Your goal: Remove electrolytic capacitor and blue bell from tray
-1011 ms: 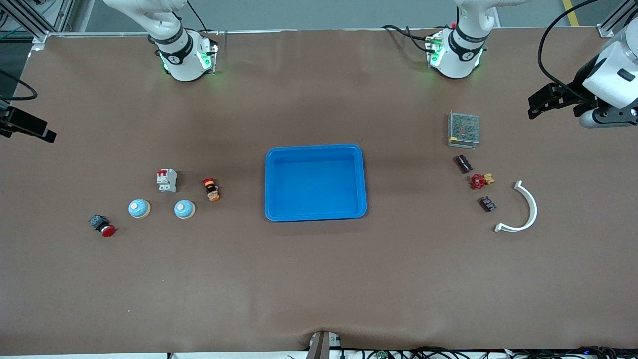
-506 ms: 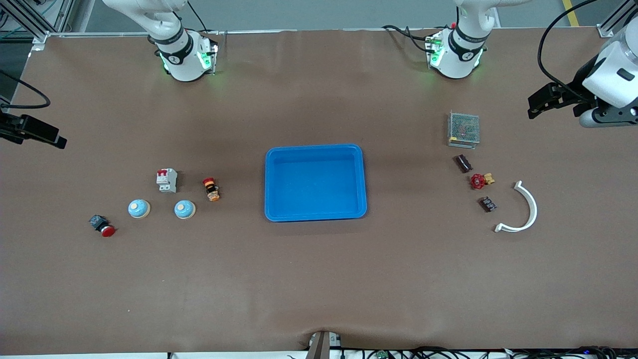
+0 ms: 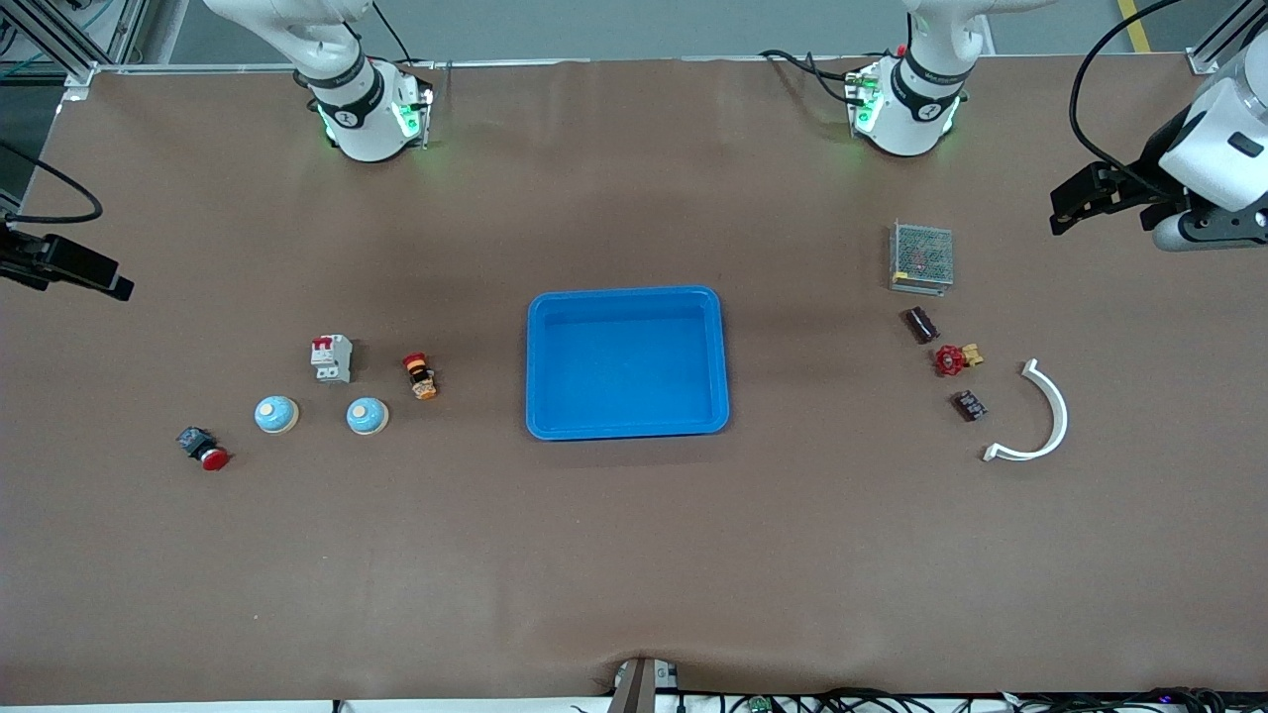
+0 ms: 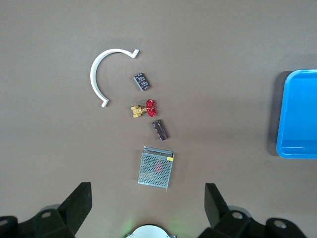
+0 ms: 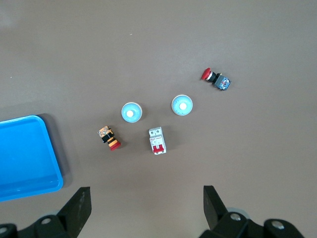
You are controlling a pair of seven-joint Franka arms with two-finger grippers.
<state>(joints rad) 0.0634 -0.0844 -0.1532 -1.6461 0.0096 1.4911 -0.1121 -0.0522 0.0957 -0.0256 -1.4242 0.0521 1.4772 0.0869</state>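
Note:
Two dark capacitors (image 3: pixel 920 325) (image 3: pixel 970 406) lie at the left arm's end of the table, with a red valve (image 3: pixel 953 359) between them. They also show in the left wrist view (image 4: pixel 159 130) (image 4: pixel 142 81). Two blue dome bells (image 3: pixel 276 415) (image 3: pixel 367 417) sit at the right arm's end and show in the right wrist view (image 5: pixel 182 105) (image 5: pixel 131 112). My left gripper (image 3: pixel 1085 196) (image 4: pixel 147 206) hangs open and empty, high over its end of the table. My right gripper (image 3: pixel 69 265) (image 5: pixel 147 206) hangs open and empty, high over its end.
An empty blue tray (image 3: pixel 627 297) sits mid-table. Near the capacitors are a mesh power supply (image 3: pixel 922 257) and a white curved piece (image 3: pixel 1040 416). Near the bells are a circuit breaker (image 3: pixel 332 358), a red-capped switch (image 3: pixel 420 376) and a red push button (image 3: pixel 203 449).
My right gripper has come a little farther in over the table's end. The left gripper has barely shifted. Nothing on the table has moved.

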